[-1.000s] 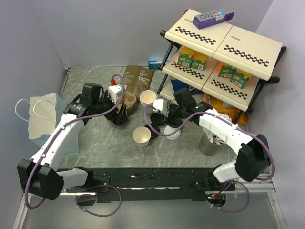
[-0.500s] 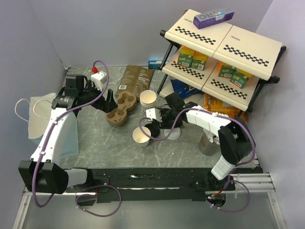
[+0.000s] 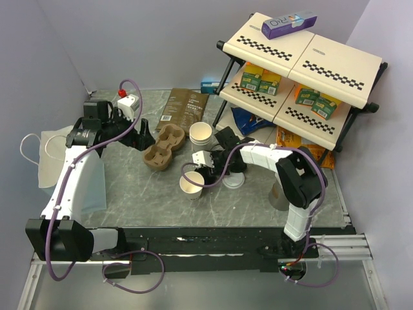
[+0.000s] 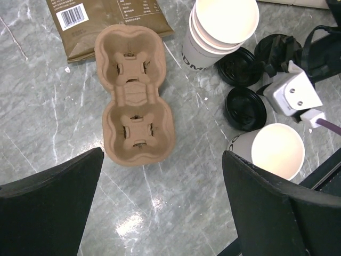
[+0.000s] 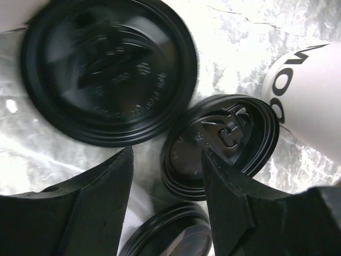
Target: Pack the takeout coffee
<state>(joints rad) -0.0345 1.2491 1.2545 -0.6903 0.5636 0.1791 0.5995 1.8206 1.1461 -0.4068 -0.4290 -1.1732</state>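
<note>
Three loose black lids lie flat on the table; none is on a cup. One open white paper cup stands near the front, and a stack of white cups stands behind it. My right gripper is open, low over the lids. In the right wrist view its jaws straddle the left rim of the middle lid, with a larger lid beyond and a third lid below. My left gripper is open and empty, left of the brown pulp carrier. The left wrist view shows the carrier, the cup and the stack.
A dark-brown coffee pouch lies behind the carrier. A checkered shelf rack with boxes fills the right. A white bag lies at the left edge. A grey metal container stands at the front right.
My left gripper has drawn back up and to the left, off the carrier, which now lies uncovered. My right gripper has moved left and down onto the lids beside the open cup.
</note>
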